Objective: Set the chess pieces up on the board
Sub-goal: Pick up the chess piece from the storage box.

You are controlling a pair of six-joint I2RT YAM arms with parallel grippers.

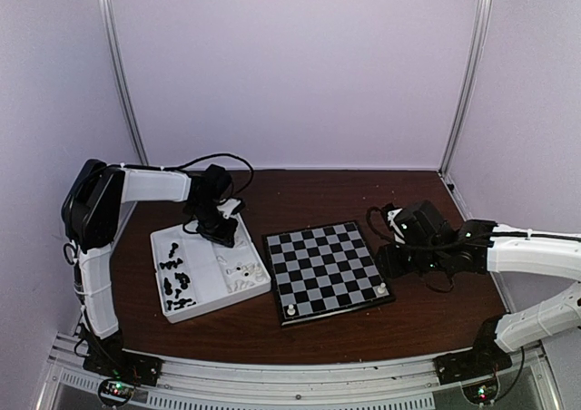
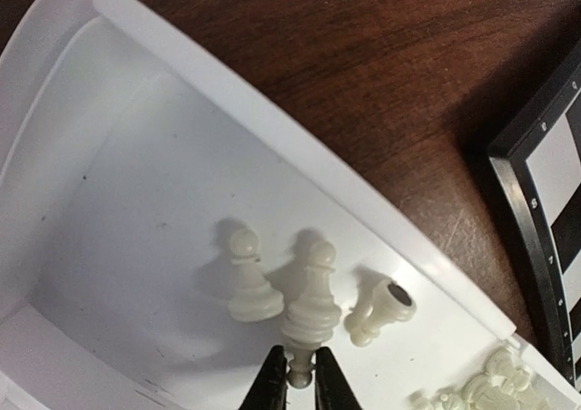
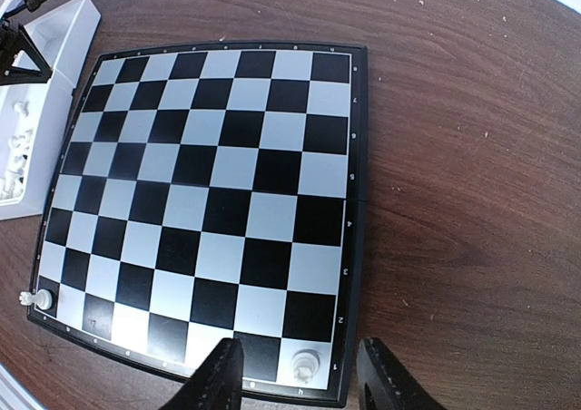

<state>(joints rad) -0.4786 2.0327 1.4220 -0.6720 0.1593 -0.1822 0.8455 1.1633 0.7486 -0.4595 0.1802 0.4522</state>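
Note:
In the left wrist view my left gripper [image 2: 300, 366] is shut on the small end knob of a cream-white chess piece [image 2: 310, 319] inside the white tray [image 2: 272, 129]. A white pawn [image 2: 247, 283] lies just left of it and another white piece [image 2: 381, 312] lies tipped over to its right. The board [image 1: 322, 269] lies mid-table with two white pieces on its near corners [image 1: 290, 309] [image 1: 381, 289]. My right gripper [image 3: 300, 354] hangs open over the board's corner [image 3: 354, 247], its fingers straddling the white corner piece [image 3: 306, 365] without touching it. The other corner piece [image 3: 38, 297] shows at the left.
The compartment tray [image 1: 195, 312] sits left of the board, with several black pieces [image 1: 177, 278] in its left part and white ones [image 1: 241, 274] in its right part. Dark wooden tabletop [image 1: 300, 192] surrounds both. Pale walls close in the back and sides.

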